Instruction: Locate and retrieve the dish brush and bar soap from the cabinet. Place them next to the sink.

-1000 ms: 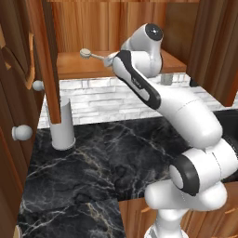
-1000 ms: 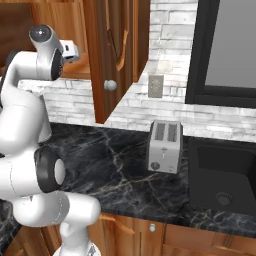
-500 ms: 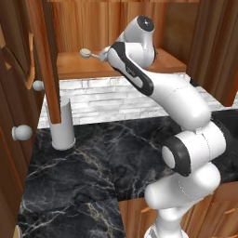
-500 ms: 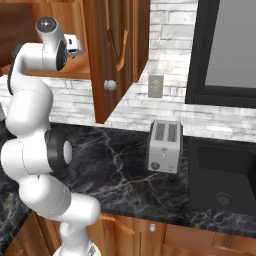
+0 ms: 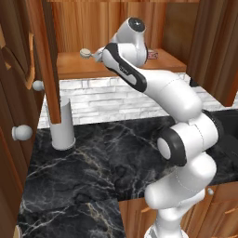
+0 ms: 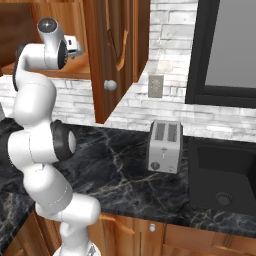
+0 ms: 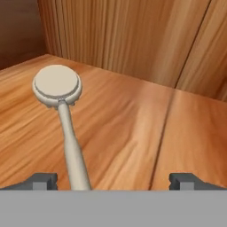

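Left base: hand (image 5: 98, 55) inside cabinet (image 5: 116, 23), dish brush (image 5: 85, 53) on shelf just ahead | Right base: sink (image 6: 222, 175) at tabletop's right end | Hand view: fingers spread, empty; brush handle runs straight away between them, head farthest.

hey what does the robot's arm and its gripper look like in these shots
The arm is glossy white with rounded, tubular links and dark, nearly black bands and caps at the joints. A round dark disc with a pale centre tops the upper joint. The gripper ends in two small dark grey, blocky fingertips. No cables show.

Silver toaster (image 6: 165, 146) on black counter (image 6: 120, 165)
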Available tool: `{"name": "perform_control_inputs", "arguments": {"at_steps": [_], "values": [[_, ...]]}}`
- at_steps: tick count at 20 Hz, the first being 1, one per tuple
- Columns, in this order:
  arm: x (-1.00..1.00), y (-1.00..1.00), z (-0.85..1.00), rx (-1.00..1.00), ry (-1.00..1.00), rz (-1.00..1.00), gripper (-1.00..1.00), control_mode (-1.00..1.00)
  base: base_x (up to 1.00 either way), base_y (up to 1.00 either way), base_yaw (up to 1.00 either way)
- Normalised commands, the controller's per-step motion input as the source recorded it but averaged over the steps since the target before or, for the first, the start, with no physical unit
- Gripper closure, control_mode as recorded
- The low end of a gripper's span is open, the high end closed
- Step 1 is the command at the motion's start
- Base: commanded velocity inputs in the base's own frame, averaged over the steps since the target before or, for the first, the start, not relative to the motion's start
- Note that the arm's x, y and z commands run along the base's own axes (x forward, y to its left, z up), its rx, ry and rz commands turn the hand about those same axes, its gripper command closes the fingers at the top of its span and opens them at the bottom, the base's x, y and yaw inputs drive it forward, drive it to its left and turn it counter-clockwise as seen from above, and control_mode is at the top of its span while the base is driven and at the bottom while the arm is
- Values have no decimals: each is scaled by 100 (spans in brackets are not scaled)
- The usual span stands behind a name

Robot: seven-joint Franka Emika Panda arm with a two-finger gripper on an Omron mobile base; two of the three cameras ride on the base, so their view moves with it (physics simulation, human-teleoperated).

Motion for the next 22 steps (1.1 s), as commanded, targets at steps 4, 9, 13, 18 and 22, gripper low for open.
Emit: {"name": "perform_control_inputs", "arguments": {"at_steps": [4, 9, 13, 18, 22], "values": [[13, 16, -14, 0, 2, 0, -100, -100, 0, 0, 0], [17, 15, -8, 0, 2, 0, -100, -100, 0, 0, 0], [18, 4, -3, 0, 1, 0, 100, -100, 0, 0, 0], [5, 2, -12, 1, 0, 0, 100, -100, 0, 0, 0], [0, 0, -15, 3, 2, 0, 100, -100, 0, 0, 0]]}}
